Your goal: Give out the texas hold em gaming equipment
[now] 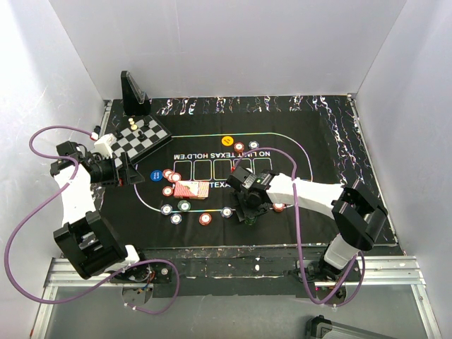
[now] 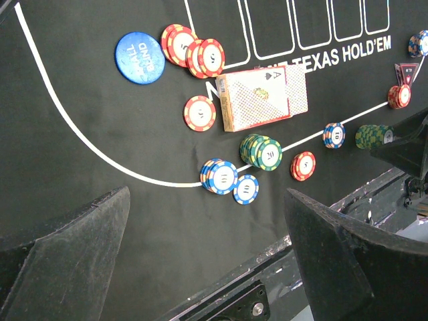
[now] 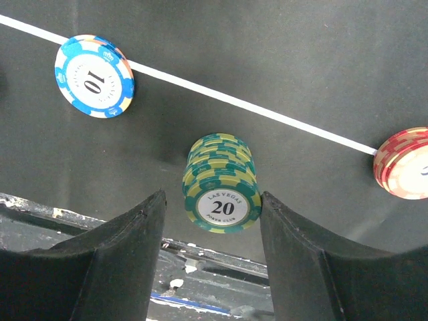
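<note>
Since the right claw stands open astride the green chip stack at lower centre of the wrist view, it should descend squarely, then close low so no chip slides off. Left claw hangs open too.

Room around the green-and-yellow poker chip stack
Bare black felt mat lies beyond it; a short blue-and-white poker chip stack sits far-left, a red-and-white chip stack right.
</note>
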